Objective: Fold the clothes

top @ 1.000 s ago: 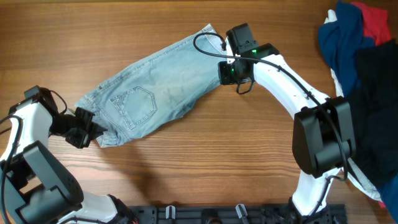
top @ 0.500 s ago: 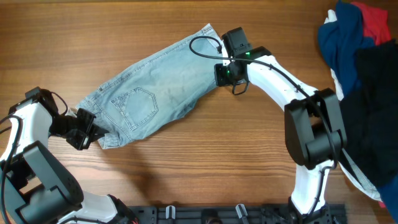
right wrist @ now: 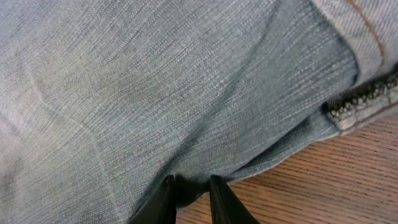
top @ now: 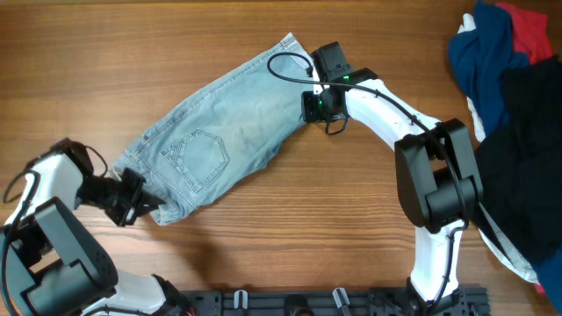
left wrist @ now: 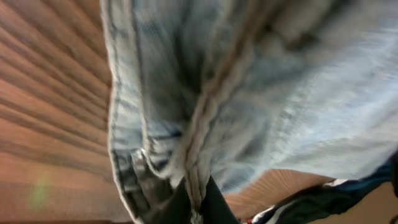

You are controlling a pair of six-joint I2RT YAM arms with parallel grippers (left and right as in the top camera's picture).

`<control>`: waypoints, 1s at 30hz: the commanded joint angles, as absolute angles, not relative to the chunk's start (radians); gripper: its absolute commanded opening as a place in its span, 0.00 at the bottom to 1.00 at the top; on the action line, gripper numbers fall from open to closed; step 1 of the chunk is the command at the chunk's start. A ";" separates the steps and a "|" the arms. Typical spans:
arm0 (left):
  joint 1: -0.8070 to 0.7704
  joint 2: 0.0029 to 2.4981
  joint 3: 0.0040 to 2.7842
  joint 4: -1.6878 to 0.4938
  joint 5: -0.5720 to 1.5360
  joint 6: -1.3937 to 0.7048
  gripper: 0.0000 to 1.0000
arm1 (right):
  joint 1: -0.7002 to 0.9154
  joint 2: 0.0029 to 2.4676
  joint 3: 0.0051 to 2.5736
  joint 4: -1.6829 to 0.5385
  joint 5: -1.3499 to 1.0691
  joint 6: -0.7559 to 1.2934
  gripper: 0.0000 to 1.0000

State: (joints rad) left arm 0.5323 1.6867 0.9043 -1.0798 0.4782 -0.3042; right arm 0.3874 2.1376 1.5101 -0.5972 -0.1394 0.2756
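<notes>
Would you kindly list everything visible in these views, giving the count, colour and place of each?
faded light blue denim shorts: one, light blue, lying diagonally across the middle of the table, stitched pocket facing up.
heap of dark navy, red and white garments: one heap, at the far right edge of the table.
black garment: one, black, at the right edge, next to that heap on its near side.
brown wooden table: one, brown, under everything.
left gripper: one, black, shut on the shorts at their near-left end.
right gripper: one, black fingers on a white arm, pinching the shorts' edge at their right end.
</notes>
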 commanded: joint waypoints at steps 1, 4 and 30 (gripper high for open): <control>0.535 1.695 0.802 -1.037 0.494 -0.331 0.04 | 0.393 2.165 1.527 -0.607 -0.159 0.292 0.19; 0.535 1.695 0.749 -0.997 0.493 -0.348 0.04 | 0.393 2.165 1.527 -0.607 -0.159 0.293 0.19; 0.570 1.695 0.716 -0.384 0.432 -0.680 0.70 | 0.393 2.164 1.527 -0.650 -0.167 0.296 0.18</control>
State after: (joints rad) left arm 0.5377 1.6386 0.7345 -0.4595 0.5999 -0.6285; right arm 0.3874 2.1395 1.5101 -0.6430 -0.1440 0.2871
